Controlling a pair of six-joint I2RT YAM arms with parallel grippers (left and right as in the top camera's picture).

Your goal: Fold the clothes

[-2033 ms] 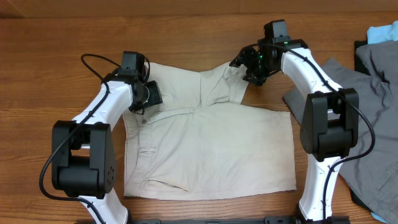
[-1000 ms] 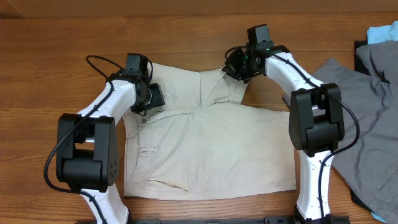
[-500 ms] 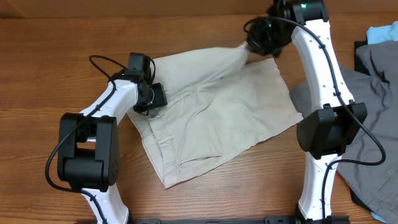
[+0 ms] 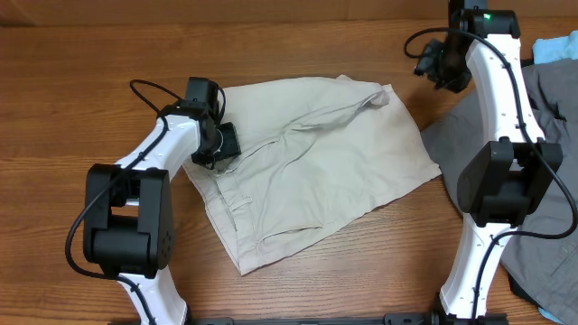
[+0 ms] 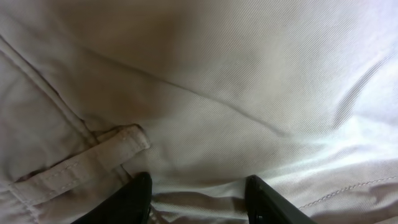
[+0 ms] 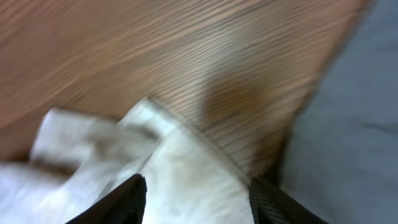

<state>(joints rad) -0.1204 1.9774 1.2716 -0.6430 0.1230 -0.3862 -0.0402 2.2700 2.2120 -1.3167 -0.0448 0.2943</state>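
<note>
The clothes, pale beige shorts point(image 4: 316, 153), lie spread and turned at an angle in the middle of the table. My left gripper point(image 4: 219, 144) rests on their left edge by the waistband. In the left wrist view its jaws point(image 5: 196, 186) stand apart, with a ridge of beige cloth between the fingers point(image 5: 140, 196) and a belt loop point(image 5: 93, 158) just ahead. My right gripper point(image 4: 435, 65) hangs open at the back right, off the shorts. In the blurred right wrist view the right gripper point(image 6: 198, 186) has only a loose shorts corner point(image 6: 155, 143) lying below it.
A grey garment point(image 4: 542, 181) spreads along the right side, its edge touching the shorts' right corner, and shows again as grey cloth point(image 6: 348, 124) in the right wrist view. A light blue piece point(image 4: 553, 47) lies at the back right. Bare wooden table point(image 4: 72, 108) surrounds the shorts.
The right gripper dragged the shorts' upper corner toward the back right, swinging them round the left gripper, then opened, let the corner drop and moved farther right. The left gripper stayed put.
</note>
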